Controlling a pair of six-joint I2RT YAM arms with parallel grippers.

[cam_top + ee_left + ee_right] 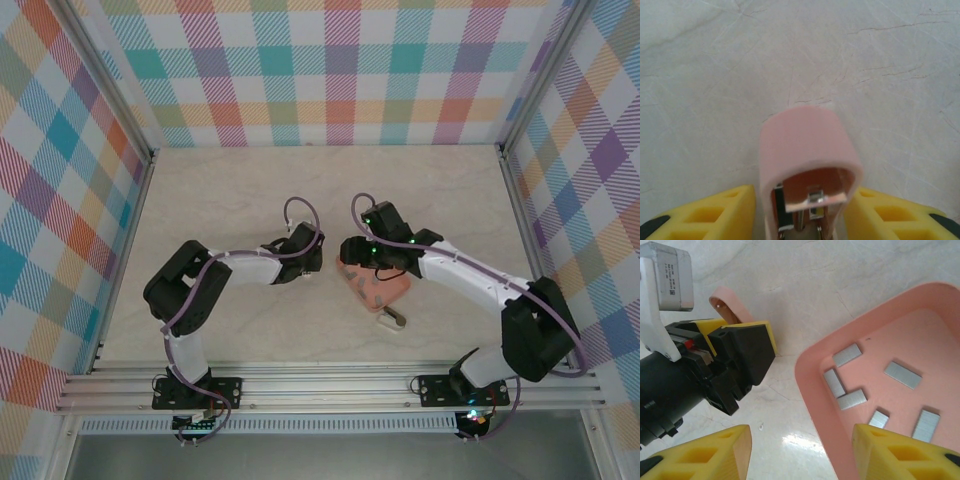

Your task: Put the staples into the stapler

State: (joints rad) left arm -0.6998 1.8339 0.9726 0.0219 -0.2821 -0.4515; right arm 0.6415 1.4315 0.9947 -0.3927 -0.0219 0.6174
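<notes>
1. Starting from the shiny silver metal staple strips (pixel 852 399): I am counting six of them lying loose and flat on the floor of the salmon-pink square plastic tray (pixel 812 385). None is lifted and none is in the stapler.
2. I am seeing the right gripper (pixel 800 440) hanging over the tray's corner, its yellow fingers spread wide with nothing between them but the rim. One finger is sitting outside over the pale marbled table (pixel 790 280), the other over the tray floor close to the nearest strips.
3. I am seeing the pink oblong stapler (pixel 807 145) standing between the yellow fingers of the left gripper (pixel 801 200), with metal parts showing under its pink cover. It is sitting near the tray, not touching it. I cannot tell whether those fingers are clamping it or only flanking it.
4. I am judging the step in hand to be the pick-up of one strip: the stapler is presented and no staple is taken.
5. I am reckoning the next move calls for shifting the right gripper inward over a single strip, squaring its fingers across the narrow sides, then lowering and pinching. Such thin, flat strips are likely to slip.
</notes>
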